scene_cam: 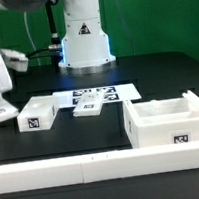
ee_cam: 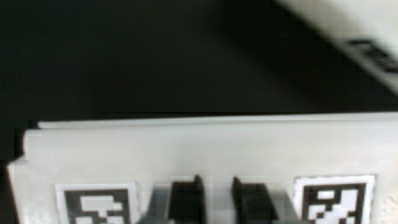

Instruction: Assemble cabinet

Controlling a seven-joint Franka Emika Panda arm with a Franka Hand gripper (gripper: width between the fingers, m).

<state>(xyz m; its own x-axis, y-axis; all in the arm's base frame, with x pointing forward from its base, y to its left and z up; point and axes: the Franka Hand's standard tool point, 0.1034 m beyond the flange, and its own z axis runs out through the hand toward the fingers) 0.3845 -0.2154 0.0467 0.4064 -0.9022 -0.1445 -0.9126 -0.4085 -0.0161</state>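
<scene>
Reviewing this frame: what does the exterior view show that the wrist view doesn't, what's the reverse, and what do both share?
Exterior view only: the cabinet, the marker board, one of the two small tagged blocks, the long white rail and the robot base. Wrist view only: the shut fingertips close up, over a white part bearing two tags. Both: the gripper, the other small tagged block and the black table.
</scene>
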